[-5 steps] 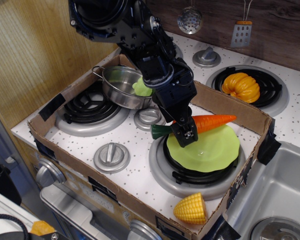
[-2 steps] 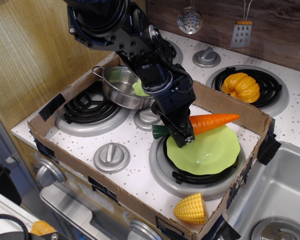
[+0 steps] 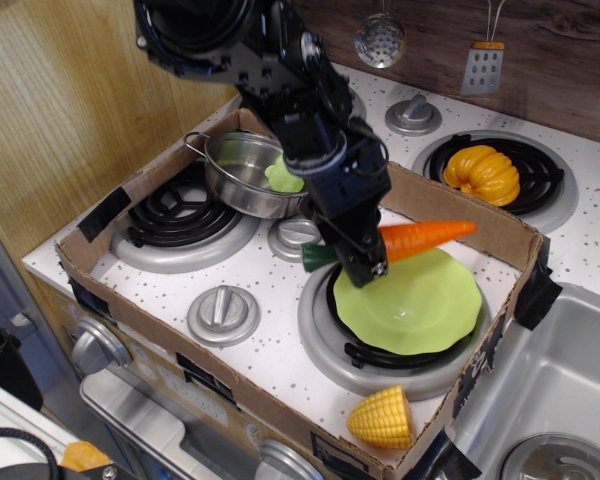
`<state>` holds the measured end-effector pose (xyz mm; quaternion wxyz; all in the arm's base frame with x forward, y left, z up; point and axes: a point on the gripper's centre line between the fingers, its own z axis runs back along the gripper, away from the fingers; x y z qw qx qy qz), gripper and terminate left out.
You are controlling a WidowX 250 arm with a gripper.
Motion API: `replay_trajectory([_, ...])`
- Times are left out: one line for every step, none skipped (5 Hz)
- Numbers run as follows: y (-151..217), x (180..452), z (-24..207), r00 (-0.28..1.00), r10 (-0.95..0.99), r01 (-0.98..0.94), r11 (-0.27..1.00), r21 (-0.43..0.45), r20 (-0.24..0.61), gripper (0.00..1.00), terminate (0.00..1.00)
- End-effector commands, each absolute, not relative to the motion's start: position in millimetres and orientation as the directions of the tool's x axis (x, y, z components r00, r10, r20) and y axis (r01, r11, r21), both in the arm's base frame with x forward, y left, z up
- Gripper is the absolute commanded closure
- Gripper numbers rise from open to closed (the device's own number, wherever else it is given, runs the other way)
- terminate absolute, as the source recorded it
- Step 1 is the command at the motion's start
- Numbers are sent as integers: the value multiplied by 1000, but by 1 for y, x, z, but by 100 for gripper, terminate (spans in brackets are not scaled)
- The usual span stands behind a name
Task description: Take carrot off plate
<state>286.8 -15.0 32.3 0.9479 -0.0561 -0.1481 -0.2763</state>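
Note:
My gripper [image 3: 365, 262] is shut on the carrot [image 3: 425, 236], near its dark green stub end [image 3: 317, 257]. The carrot is long, orange and glossy. It lies nearly level, its tip pointing right, held a little above the back rim of the plate. The plate [image 3: 415, 300] is round and lime green and sits on the front right burner [image 3: 380, 350]. Nothing else lies on the plate. The black arm [image 3: 280, 70] reaches down from the upper left and hides part of the carrot's thick end.
A steel pot [image 3: 238, 170] holding a green item sits by the front left burner. A yellow-orange pumpkin [image 3: 483, 173] sits on the back right burner. A corn cob piece [image 3: 382, 417] lies at the front edge. A cardboard wall [image 3: 480, 225] rings the front part of the stove. A sink [image 3: 550, 400] is at right.
The gripper has closed on the carrot above the plate's rim. The plate has stayed in place on the burner.

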Motion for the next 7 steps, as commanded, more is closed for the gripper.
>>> replay_trajectory([-6, 275, 63, 841, -401, 415, 909, 42, 363, 100, 0])
replay_trajectory([0, 260, 60, 901, -197, 207, 978, 15, 385, 100, 0])
replay_trajectory([6, 253, 55, 916, 21, -30, 999, 16, 401, 100, 0])
replay_trajectory([3, 243, 46, 890, 204, -218, 976, -11, 409, 100, 0])
replay_trajectory([9, 236, 38, 896, 230, -225, 973, -58, 379, 100, 0])
replay_trajectory([18, 234, 28, 910, 183, -173, 983, -59, 372, 100, 0])
replay_trajectory([26, 233, 24, 924, 153, -154, 988, -27, 349, 100, 0])
